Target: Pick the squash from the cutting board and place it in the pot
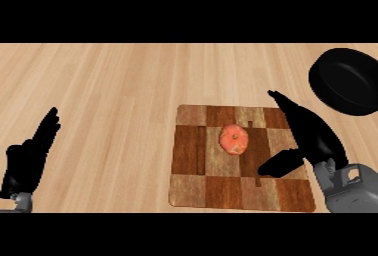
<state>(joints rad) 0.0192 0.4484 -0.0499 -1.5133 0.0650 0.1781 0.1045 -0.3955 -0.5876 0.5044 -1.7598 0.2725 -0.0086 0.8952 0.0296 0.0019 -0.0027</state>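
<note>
You are lining up the grasp: your right hand (310, 132) is hovering wide open beside the squash (235, 139) lying on the board (221, 190), needing to close round it before moving to the pot (347, 80).

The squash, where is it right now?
In the head view the squash lies near the middle of the cutting board, just left of the open right hand. The pot sits farther away, at the upper right.
</note>
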